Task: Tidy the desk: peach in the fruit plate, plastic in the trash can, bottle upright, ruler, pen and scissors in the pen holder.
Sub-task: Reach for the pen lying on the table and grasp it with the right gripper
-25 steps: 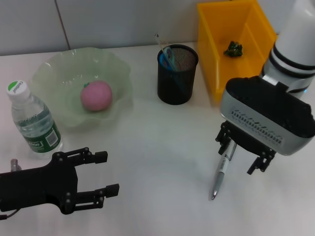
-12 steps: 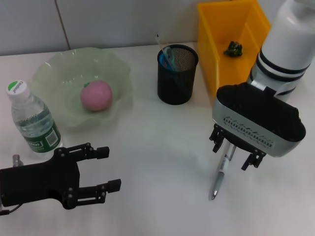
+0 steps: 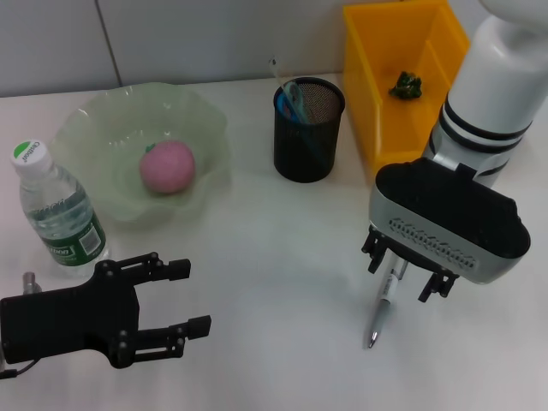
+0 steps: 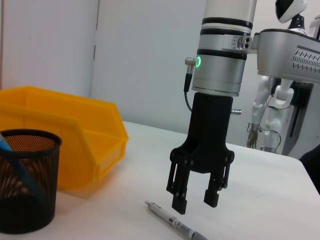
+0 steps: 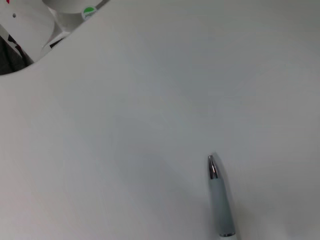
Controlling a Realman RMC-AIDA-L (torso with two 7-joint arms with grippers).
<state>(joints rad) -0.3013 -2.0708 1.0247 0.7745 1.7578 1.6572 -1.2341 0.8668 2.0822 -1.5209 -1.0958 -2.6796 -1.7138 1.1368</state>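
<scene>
Left gripper (image 3: 190, 297) low at the near left of the table (image 3: 274, 257), fingers spread apart, holding nothing; bottle (image 3: 56, 211) upright just beyond it and to its left, green cap on, not touching it; bowl (image 3: 141, 150) farther beyond the left gripper, pale green, wavy rim; peach (image 3: 168, 166) sits inside the bowl, pink; pen holder (image 3: 308, 128) black mesh, between the two grippers and farther back, blue-handled things standing in it, which ones exactly cannot tell; yellow bin (image 3: 402, 73) just beside the holder, beyond the right gripper; small green crumpled piece (image 3: 406, 85) lies in the bin.

Right gripper (image 3: 410, 273) pointing down at the near right of the table, fingers parted, nothing between them; left wrist view shows its fingertips (image 4: 179, 205) above the surface, clear of the pen; pen (image 3: 382, 305) lies flat on the table directly under the right gripper, silver-grey; one end under the fingers, the other end nearer the table's front edge; in the right wrist view only the pen's metal tip and part of the barrel show, on bare white surface; pen well apart from the holder.
</scene>
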